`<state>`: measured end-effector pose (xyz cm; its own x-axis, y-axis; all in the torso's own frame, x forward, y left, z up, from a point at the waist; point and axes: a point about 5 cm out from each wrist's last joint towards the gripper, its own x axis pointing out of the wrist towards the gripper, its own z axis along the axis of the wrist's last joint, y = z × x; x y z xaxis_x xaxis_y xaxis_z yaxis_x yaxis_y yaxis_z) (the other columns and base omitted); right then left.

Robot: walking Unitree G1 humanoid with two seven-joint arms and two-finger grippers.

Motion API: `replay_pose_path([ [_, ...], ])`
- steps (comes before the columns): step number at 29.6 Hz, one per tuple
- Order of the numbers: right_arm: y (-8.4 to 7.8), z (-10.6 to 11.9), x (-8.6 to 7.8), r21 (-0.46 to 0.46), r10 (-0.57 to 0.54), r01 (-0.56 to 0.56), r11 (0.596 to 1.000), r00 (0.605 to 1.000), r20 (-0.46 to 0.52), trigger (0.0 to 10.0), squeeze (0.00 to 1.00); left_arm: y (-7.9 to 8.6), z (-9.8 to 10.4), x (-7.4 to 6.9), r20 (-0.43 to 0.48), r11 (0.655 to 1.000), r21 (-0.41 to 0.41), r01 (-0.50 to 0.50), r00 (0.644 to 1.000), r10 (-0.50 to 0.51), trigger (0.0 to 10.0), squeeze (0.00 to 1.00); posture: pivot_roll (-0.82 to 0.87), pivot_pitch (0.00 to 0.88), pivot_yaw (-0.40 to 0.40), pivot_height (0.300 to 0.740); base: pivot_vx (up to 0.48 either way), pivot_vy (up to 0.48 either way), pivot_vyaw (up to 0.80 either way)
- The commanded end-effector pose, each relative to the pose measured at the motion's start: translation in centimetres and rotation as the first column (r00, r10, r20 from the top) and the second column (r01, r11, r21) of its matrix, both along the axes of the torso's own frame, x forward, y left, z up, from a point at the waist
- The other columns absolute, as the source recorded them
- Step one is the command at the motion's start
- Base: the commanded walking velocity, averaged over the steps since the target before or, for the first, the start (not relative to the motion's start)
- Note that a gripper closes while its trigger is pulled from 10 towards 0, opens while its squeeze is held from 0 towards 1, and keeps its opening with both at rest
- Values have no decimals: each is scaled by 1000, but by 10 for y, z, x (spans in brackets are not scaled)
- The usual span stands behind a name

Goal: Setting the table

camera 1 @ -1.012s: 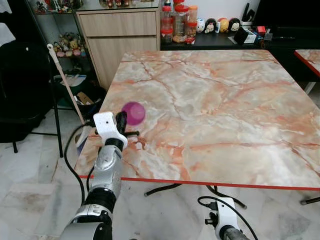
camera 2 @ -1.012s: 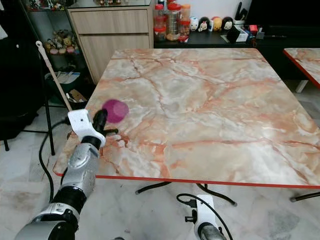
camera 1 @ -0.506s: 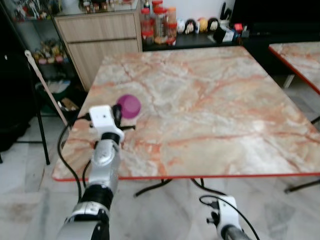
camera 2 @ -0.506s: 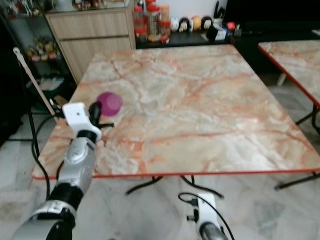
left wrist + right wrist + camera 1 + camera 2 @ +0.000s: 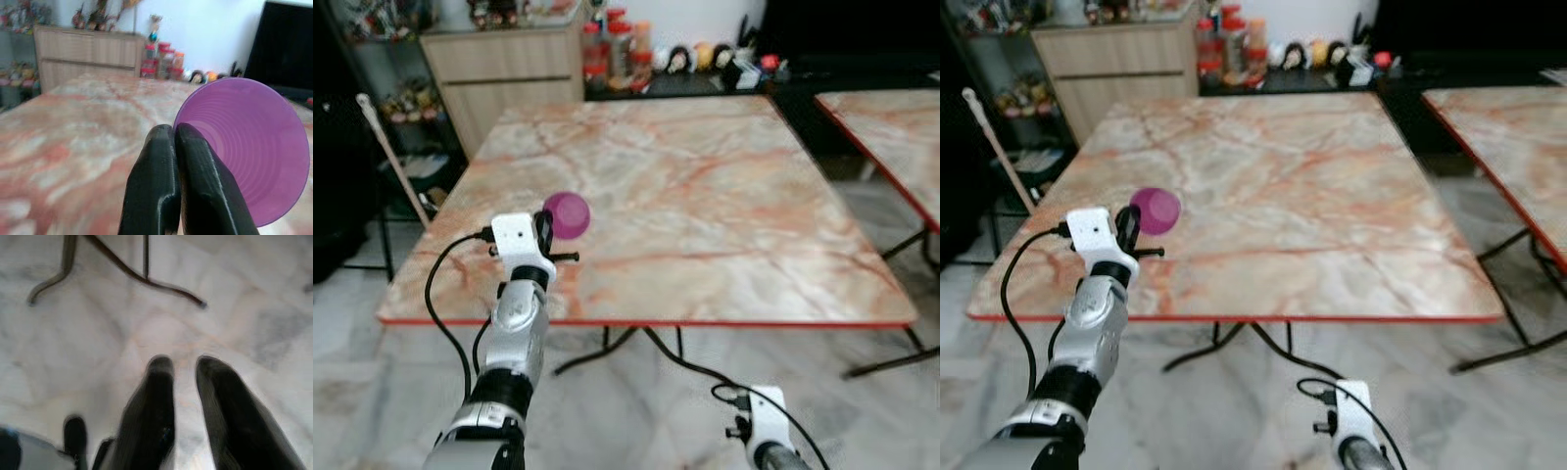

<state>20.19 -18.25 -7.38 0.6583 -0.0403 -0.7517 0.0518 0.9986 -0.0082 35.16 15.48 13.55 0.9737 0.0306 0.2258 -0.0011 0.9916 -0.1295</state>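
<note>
A small purple plastic cup (image 5: pixel 570 213) hangs over the near left part of the marble table (image 5: pixel 705 196), tilted on its side. My left gripper (image 5: pixel 173 129) is shut on the cup (image 5: pixel 244 147), pinching its rim so the open mouth faces the wrist camera. From the head, the left gripper (image 5: pixel 545 231) sits just inside the table's front left edge. My right gripper (image 5: pixel 185 363) hangs low over the floor beside the table legs (image 5: pixel 122 269), its fingers slightly apart with nothing between them.
A second marble table (image 5: pixel 891 108) stands to the right with a gap between. Behind are a wooden cabinet (image 5: pixel 499 69), a counter with jars (image 5: pixel 612 59) and figurines. A pale stick (image 5: pixel 386 147) leans at the left. Bare tiled floor lies before the table.
The whole view has pulled back and the table's front edge now lies farther from me. The purple cup stays pinched in my left gripper over the same part of the table.
</note>
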Motion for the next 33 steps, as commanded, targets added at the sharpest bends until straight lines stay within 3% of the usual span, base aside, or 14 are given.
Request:
replay_pose_path([
  [1,3,1,2,11,-1,1,1000,1000,7,10000,0,0,4,2,8,1000,0,-2,1000,2,10000,0,63,7,33,714,0,-428,0],
  [11,4,1,3,4,22,-22,1000,1000,10,10000,0,1,4,1,8,1000,0,-4,1000,4,10000,0,64,3,32,714,0,-419,0],
  [18,7,2,4,3,55,-55,998,998,22,10000,0,1,3,1,6,1000,0,-3,1000,3,10000,0,69,0,28,714,0,-409,747],
  [33,4,1,2,8,24,-24,1000,1000,13,10000,0,-3,3,0,10,1000,12,24,1000,-24,10000,0,64,0,30,714,0,-402,0],
])
